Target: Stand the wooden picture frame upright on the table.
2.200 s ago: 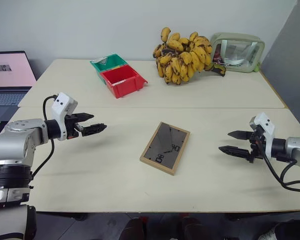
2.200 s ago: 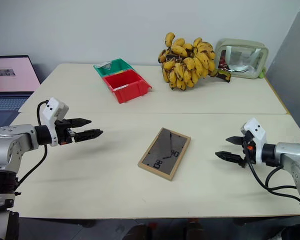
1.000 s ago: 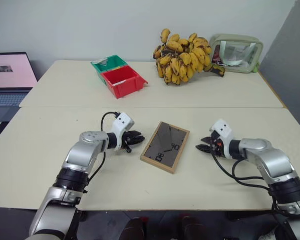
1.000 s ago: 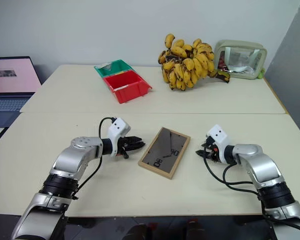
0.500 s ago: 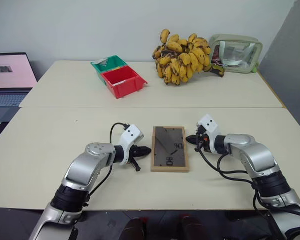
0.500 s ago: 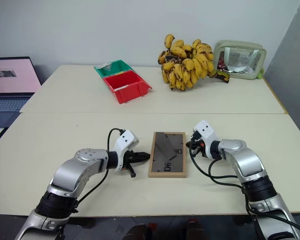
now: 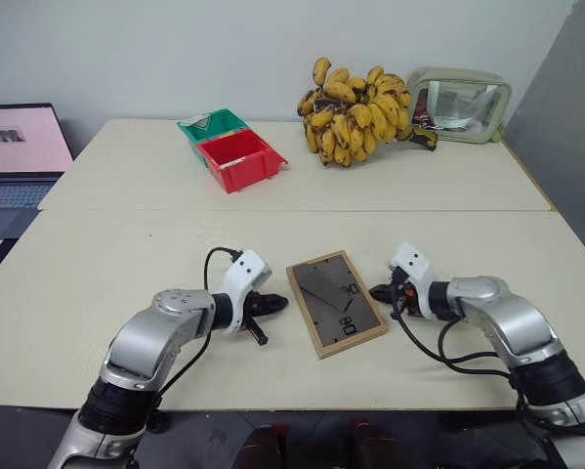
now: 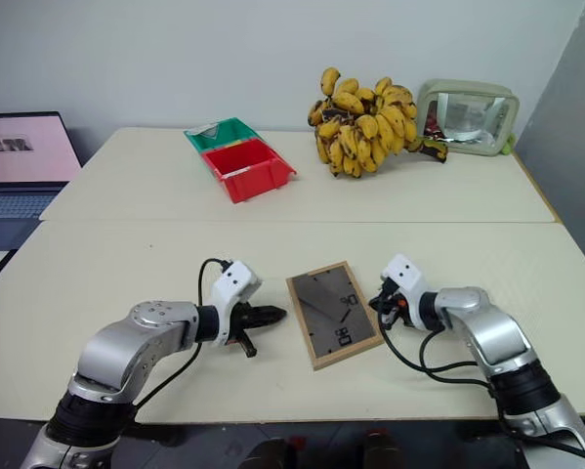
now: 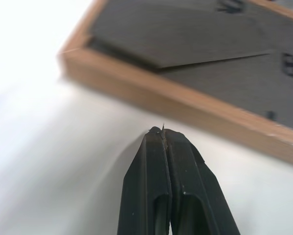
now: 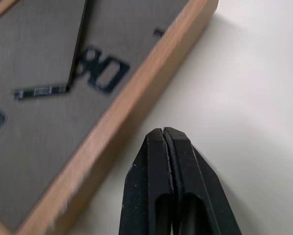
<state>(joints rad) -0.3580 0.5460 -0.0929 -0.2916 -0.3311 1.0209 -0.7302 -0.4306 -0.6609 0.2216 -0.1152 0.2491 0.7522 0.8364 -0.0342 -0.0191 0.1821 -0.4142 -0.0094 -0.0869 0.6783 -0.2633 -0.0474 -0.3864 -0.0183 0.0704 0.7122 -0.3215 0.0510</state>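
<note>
The wooden picture frame lies flat on the table, dark grey back up, its fold-out stand folded flat and its long sides skewed. My left gripper is shut with nothing in it, its tip just short of the frame's left edge with a small gap. My right gripper is likewise shut and holds nothing, close beside the frame's right edge. Both point inward at the frame from opposite sides and hang low over the tabletop.
At the back stand a red bin and a green bin, a bunch of bananas and a green-rimmed clear case. A laptop sits off the far left. A seam crosses the table.
Both grippers have shut. The frame has turned on the table, first to square and now skewed the other way. The left gripper has drawn back a little from the frame.
</note>
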